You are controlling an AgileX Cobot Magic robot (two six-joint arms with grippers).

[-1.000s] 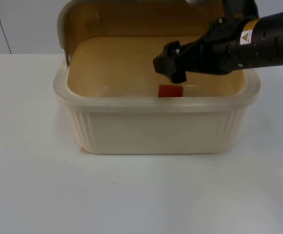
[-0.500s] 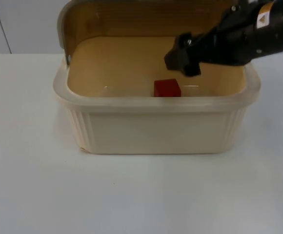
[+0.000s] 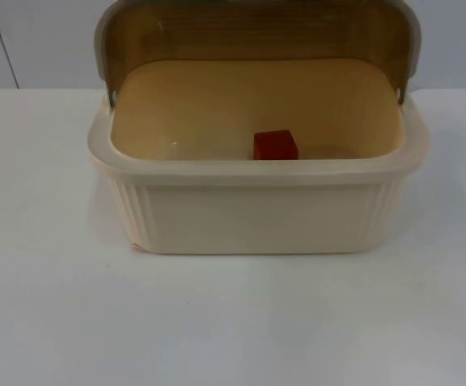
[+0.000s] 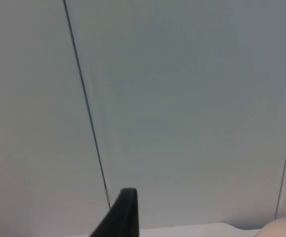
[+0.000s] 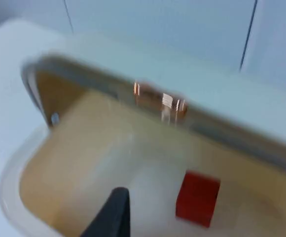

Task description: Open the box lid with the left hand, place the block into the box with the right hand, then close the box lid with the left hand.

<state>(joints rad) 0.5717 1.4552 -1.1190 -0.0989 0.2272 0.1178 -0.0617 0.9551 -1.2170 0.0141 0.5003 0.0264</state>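
Note:
A cream plastic box (image 3: 257, 170) stands in the middle of the white table. Its brownish translucent lid (image 3: 257, 32) is swung up and back, so the box is open. A red block (image 3: 275, 145) lies on the box floor near the front wall, free of any gripper. In the right wrist view my right gripper (image 5: 114, 213) hangs above the open box (image 5: 15, 173), with the red block (image 5: 197, 198) below it and a little to one side. My left gripper (image 4: 123, 213) points at the grey partition wall, away from the box.
White table top (image 3: 233, 322) lies all around the box. The grey partition wall (image 3: 40, 40) rises right behind the lid. A dark panel seam (image 4: 86, 108) runs down the wall in the left wrist view.
My right arm has pulled up and back out of the box and left the top view. The red block stays on the box floor. The lid has not moved.

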